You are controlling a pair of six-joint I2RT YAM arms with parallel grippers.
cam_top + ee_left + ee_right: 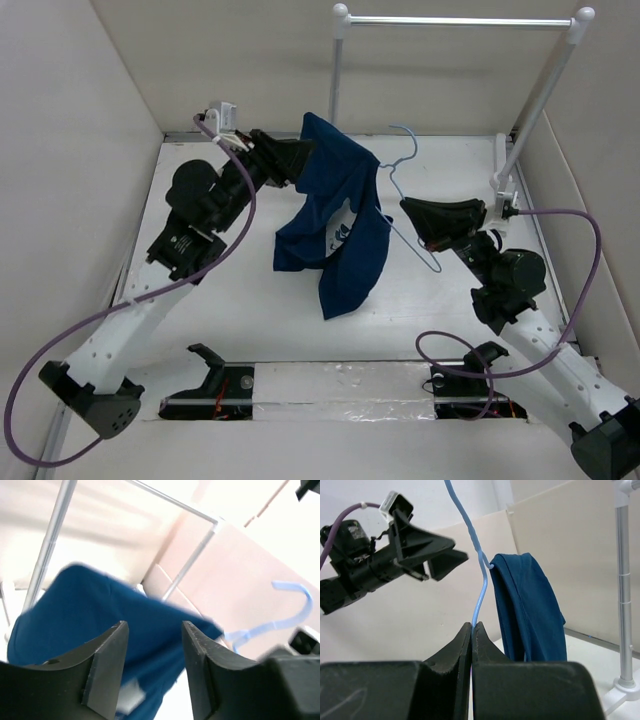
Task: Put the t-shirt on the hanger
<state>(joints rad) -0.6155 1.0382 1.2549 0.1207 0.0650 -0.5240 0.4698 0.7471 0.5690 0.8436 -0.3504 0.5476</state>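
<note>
The dark navy t-shirt hangs draped over one arm of the pale blue wire hanger, lifted above the table. My right gripper is shut on the hanger's wire, with the shirt hanging just left of the jaws. My left gripper is at the shirt's upper left edge. In the left wrist view its jaws stand partly open with the shirt just beyond them and nothing pinched. The hanger's hook shows to the right. The left gripper also shows in the right wrist view.
A white tubular garment rail stands at the back right, its post base close to my right gripper. Pale walls enclose the table on the left, back and right. Purple cables loop from both arms.
</note>
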